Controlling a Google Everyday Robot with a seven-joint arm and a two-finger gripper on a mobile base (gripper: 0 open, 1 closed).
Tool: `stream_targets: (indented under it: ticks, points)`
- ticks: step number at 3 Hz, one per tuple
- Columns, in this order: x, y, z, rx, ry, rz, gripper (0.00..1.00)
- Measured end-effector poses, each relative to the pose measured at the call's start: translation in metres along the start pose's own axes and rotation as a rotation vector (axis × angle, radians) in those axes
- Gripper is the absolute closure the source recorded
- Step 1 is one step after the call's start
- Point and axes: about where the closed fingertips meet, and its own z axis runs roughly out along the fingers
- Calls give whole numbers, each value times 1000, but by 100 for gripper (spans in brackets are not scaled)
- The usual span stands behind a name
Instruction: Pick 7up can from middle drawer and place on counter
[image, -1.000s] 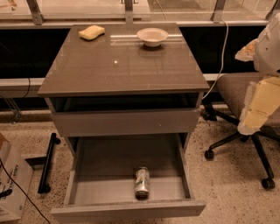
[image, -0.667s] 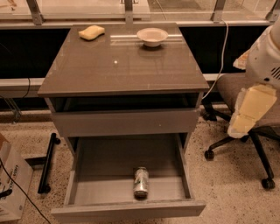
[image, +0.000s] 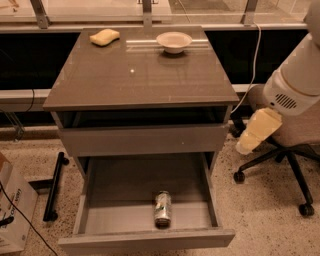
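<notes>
The task is only just getting under way. The 7up can (image: 162, 208) is lying on its side on the floor of the open middle drawer (image: 120, 185), near the front edge, untouched. The gripper (image: 252, 136) is hanging well off to the right of the cabinet, beside an office chair (image: 300, 131), carrying nothing; whether it is spread or pressed together cannot be told. Reaching in, grasping, lifting and setting down are all waiting. The table (image: 140, 75) is bearing only a white bowl (image: 174, 41) and a yellow sponge (image: 104, 36).
</notes>
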Motion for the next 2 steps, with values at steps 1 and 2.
stream_targets:
  ticks: [1, 2]
  points:
    - [-3, -7, 46, 58, 71, 137, 0]
    - [-4, -6, 44, 55, 65, 171, 0]
